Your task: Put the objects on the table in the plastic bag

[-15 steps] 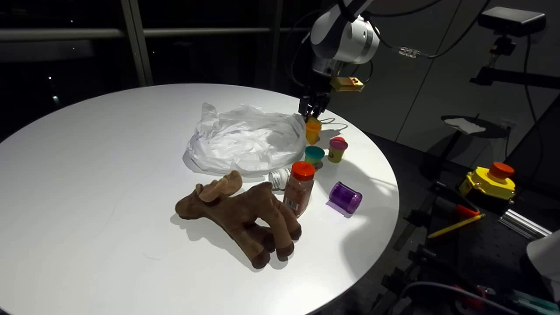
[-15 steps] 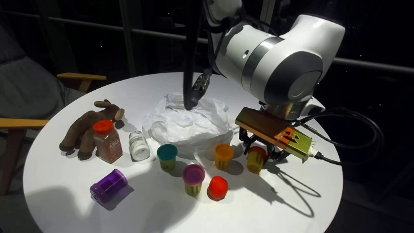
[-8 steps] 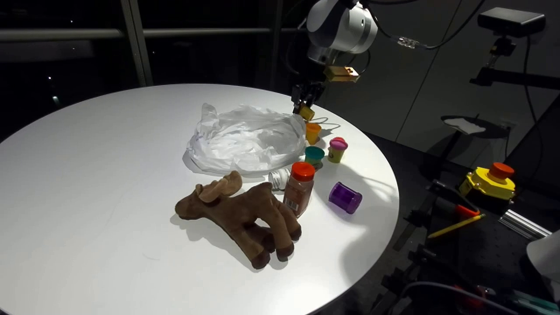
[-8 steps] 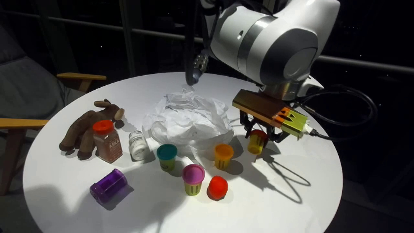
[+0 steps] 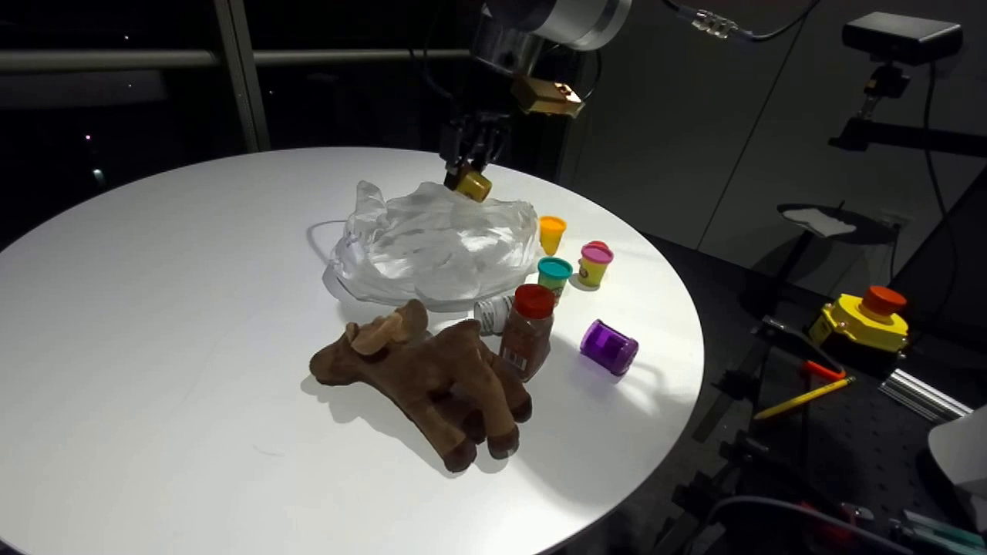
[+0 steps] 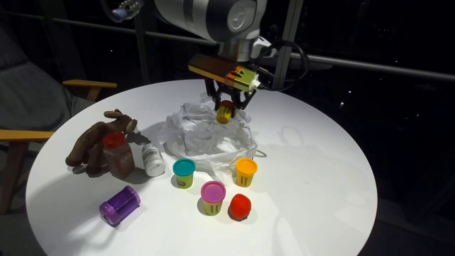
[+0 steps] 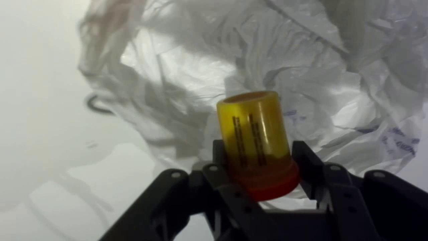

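Observation:
My gripper point(image 7: 259, 147) is shut on a yellow tub with a red lid point(image 7: 252, 130), held tilted, base outward. In both exterior views the tub point(image 5: 473, 186) point(image 6: 224, 113) is above the crumpled white plastic bag point(image 5: 439, 262) point(image 6: 209, 138), near its rim. The bag's open, wrinkled inside fills much of the wrist view point(image 7: 200, 67). On the table stand an orange tub point(image 6: 246, 173), a teal-lidded tub point(image 6: 183, 173), a pink-lidded tub point(image 6: 212, 195), a red round thing point(image 6: 240, 206) and a red-lidded spice jar point(image 6: 119, 158). A white bottle point(image 6: 153, 160), purple container point(image 6: 121, 204) and plush moose point(image 5: 439, 378) lie there.
The round white table point(image 5: 154, 385) has a curved edge. A chair point(image 6: 32, 96) with wooden arms stands beside it. A black side stand with a yellow box and red button point(image 5: 864, 320) is beyond the edge in an exterior view.
My gripper has lifted the yellow tub off the table and carried it leftward in both exterior views, from beside the bag to above it. The other objects have stayed in place.

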You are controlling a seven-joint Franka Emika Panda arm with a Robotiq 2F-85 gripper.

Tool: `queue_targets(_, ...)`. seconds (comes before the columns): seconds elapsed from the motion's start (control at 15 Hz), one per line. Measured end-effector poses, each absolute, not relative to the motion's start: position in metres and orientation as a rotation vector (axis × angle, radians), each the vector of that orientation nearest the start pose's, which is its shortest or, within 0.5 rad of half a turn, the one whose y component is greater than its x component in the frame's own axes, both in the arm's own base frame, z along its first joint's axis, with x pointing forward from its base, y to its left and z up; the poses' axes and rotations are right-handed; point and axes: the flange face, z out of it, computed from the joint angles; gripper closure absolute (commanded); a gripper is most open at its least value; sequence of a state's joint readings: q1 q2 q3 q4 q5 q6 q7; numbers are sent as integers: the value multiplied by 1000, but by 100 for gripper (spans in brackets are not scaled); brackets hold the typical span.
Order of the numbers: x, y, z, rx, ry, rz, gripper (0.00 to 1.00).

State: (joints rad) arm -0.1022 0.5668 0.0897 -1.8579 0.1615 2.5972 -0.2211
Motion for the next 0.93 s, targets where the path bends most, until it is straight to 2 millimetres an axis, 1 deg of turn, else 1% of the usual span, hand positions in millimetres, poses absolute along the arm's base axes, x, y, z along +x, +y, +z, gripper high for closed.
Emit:
queue_targets(0.07, 656, -1, 225, -2997, -117, -267, 77)
queue_targets(0.13, 654, 8, 217, -2992, -136, -258, 77)
queue_targets(0.2, 652, 12, 208, -2991, -148, -264, 77)
queue_targets(0.27, 650, 13, 196, -2992, -154, -274, 77)
queue_targets(0.47, 647, 1, 163, -3006, -165, -316, 77)
queue_targets(0.6, 647, -12, 149, -3026, -186, -357, 77)
queue_targets(0.67, 647, -18, 148, -3038, -201, -376, 77)
queue_targets(0.73, 648, -24, 148, -3050, -220, -395, 32)
queue_targets(0.8, 648, -29, 149, -3062, -241, -402, 27)
queue_targets(0.87, 648, -31, 149, -3073, -265, -401, 19)
queue_targets(0.93, 648, -30, 148, -3076, -283, -397, 12)
